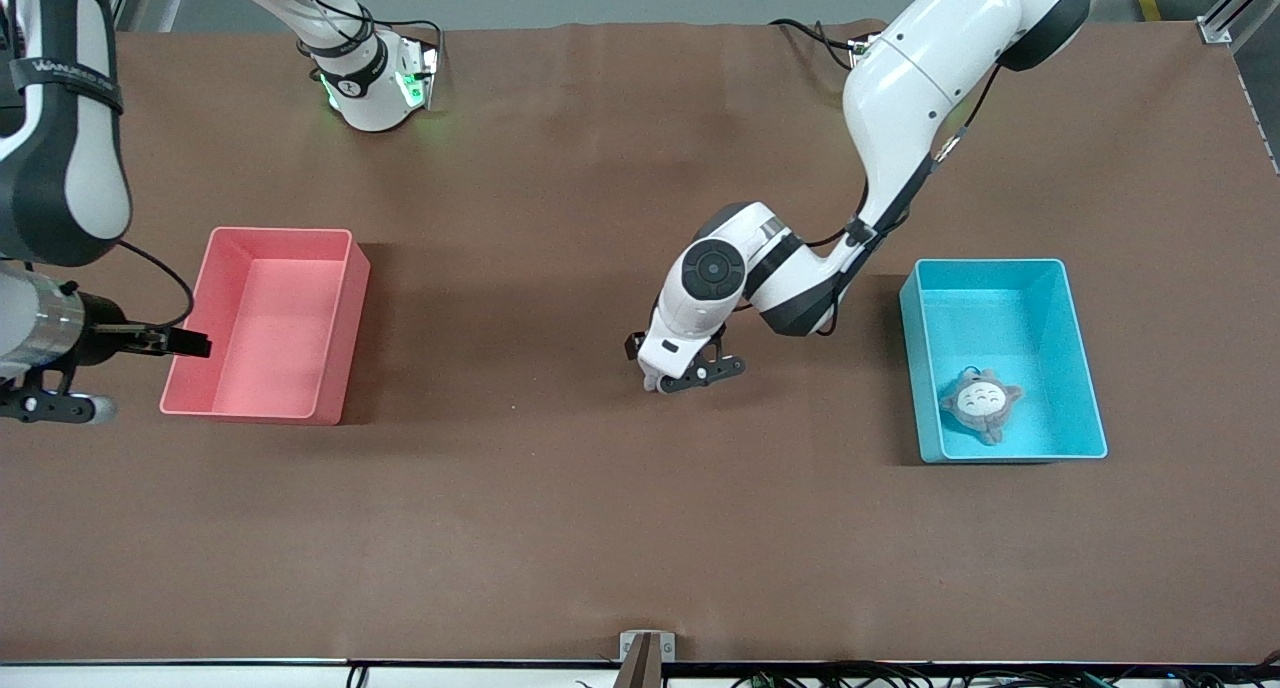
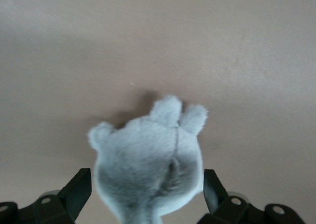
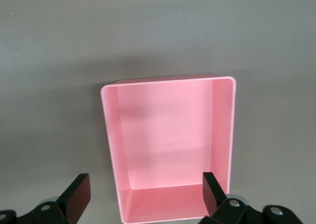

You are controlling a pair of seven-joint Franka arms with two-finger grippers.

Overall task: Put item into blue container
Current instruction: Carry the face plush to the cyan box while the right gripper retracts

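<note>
A grey plush toy point(image 2: 148, 160) lies on the brown table between the open fingers of my left gripper point(image 2: 148, 184), which stand on either side of it without clearly touching. Seen from the front, my left gripper point(image 1: 688, 370) is low over the middle of the table, and the hand hides the toy there. The blue container point(image 1: 985, 264) stands toward the left arm's end of the table. It holds another grey plush toy with a white face point(image 1: 980, 403). My right gripper point(image 3: 146, 189) hangs open and empty over the edge of the pink bin point(image 3: 168, 135).
The pink bin point(image 1: 265, 318) stands empty toward the right arm's end of the table. My right gripper point(image 1: 150, 368) is at its outer end. Brown table point(image 1: 520, 268) lies between the two bins, with the grey plush toy under my left gripper on it.
</note>
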